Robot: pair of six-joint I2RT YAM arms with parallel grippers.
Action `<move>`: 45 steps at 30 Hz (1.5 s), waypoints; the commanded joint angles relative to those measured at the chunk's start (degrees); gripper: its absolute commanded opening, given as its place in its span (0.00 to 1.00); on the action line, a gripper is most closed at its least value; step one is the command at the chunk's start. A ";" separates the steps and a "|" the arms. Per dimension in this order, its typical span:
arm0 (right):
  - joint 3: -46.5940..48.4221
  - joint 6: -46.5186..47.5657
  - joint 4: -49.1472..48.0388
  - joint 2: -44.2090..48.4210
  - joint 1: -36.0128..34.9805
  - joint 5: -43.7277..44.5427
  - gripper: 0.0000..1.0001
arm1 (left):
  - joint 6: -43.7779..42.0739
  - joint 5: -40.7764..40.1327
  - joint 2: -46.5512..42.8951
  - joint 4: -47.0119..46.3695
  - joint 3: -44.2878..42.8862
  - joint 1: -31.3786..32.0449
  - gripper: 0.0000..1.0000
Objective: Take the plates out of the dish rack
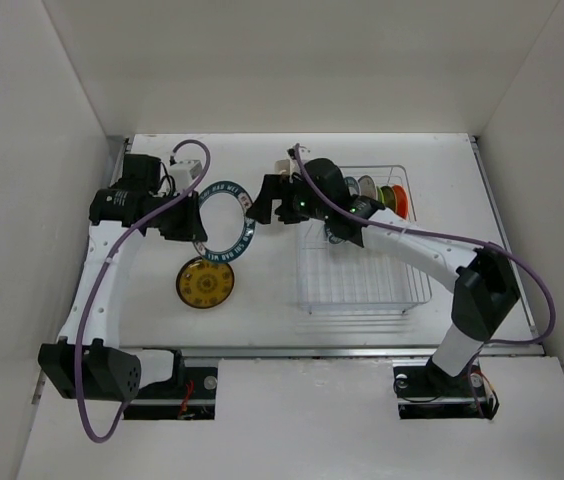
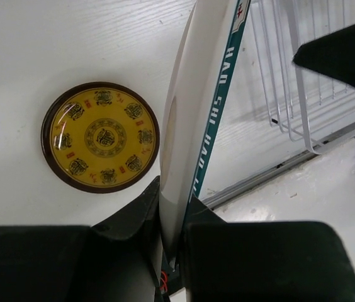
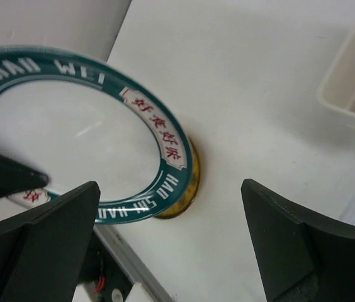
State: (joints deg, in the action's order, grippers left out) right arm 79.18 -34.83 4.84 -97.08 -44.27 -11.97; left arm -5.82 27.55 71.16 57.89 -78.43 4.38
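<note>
My left gripper [image 1: 192,217] is shut on the left edge of the white plate with a dark teal rim [image 1: 224,220] and holds it above the table. In the left wrist view the plate [image 2: 193,113] stands edge-on between my fingers [image 2: 172,202]. My right gripper [image 1: 270,196] is open at the plate's right rim, not touching it. Its wrist view shows the rim [image 3: 165,145] ahead of the spread jaws [image 3: 170,189]. The yellow patterned plate [image 1: 205,283] lies flat on the table below. The wire dish rack [image 1: 362,275] holds several plates [image 1: 382,192] upright at its far end.
The yellow plate also shows in the left wrist view [image 2: 101,136] and peeks from under the held plate in the right wrist view [image 3: 189,189]. The rack's cream cup [image 3: 354,75] is at its left end. White walls enclose the table on three sides.
</note>
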 commanded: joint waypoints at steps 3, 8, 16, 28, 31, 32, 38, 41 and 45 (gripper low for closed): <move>6.51 -3.13 9.12 4.17 -0.38 19.07 1.00 | 3.45 -4.95 1.17 -3.57 -1.01 -0.25 0.00; 10.19 -3.75 14.31 6.29 -0.38 30.13 1.00 | 4.86 -11.11 6.18 -7.60 -2.95 -0.25 0.00; 14.78 -3.75 26.25 7.52 -0.38 42.28 1.00 | 5.47 -9.10 17.95 -14.03 -9.27 -4.46 0.00; 11.35 -1.56 27.50 15.34 -0.38 41.94 1.00 | 8.90 10.23 46.15 -9.64 -25.18 -13.34 0.00; 10.12 -1.03 27.50 16.83 -0.38 41.94 1.00 | 8.29 10.24 51.16 -7.18 -28.08 -13.87 0.00; 9.51 -1.03 27.50 17.44 -0.38 41.42 1.00 | 8.29 10.24 52.41 -6.39 -29.13 -14.48 0.00; 8.28 -0.50 28.64 18.59 -0.38 41.41 1.00 | 11.45 9.90 57.95 -4.11 -30.90 -16.60 0.16; 7.75 -3.12 31.96 18.59 -0.38 44.12 1.00 | 11.19 7.35 58.66 -1.82 -30.90 -17.21 0.32; 8.27 -7.53 38.57 17.98 0.94 49.67 1.00 | 10.40 4.01 61.38 1.53 -32.57 -17.83 0.39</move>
State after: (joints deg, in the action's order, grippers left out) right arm 87.11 -38.98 37.78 -79.90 -44.05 32.69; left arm 5.21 34.11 132.05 54.85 -108.16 -12.95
